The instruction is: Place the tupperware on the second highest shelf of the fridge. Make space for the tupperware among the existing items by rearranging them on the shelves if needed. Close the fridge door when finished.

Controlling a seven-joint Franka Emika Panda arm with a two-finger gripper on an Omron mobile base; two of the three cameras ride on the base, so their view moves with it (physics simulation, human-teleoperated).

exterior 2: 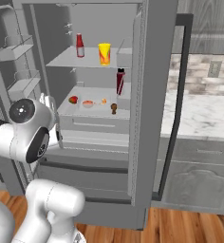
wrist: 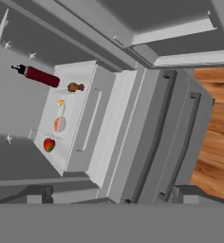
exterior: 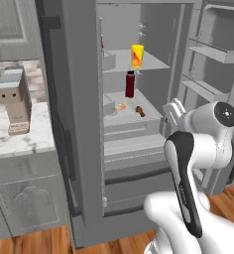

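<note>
Gripper hangs with its jaws spread wide and nothing between them, in front of the open fridge, outside the lower front edge of the cabinet. In the right base view it sits at the left side of the opening, near the left door bins.

On the lower shelf lies the tupperware, a shallow pale container with orange pieces inside. To its left is a red-green fruit, to its right a small orange piece, and a small brown item stands near the front edge of this shelf. A dark red bottle stands upright at the right side of the same shelf, behind the brown item.

On the shelf above, a yellow cup stands near the front edge in the middle, and a red bottle with red cap stands to its left and further back. Between the two there is free surface, and the left front corner of this shelf is bare too.

Both fridge doors stand open; the right door shows its edge toward the camera, with its dark bar handle on the outer side. Below the shelves are two drawers, closed. A marble table runs to the right of the fridge
</note>
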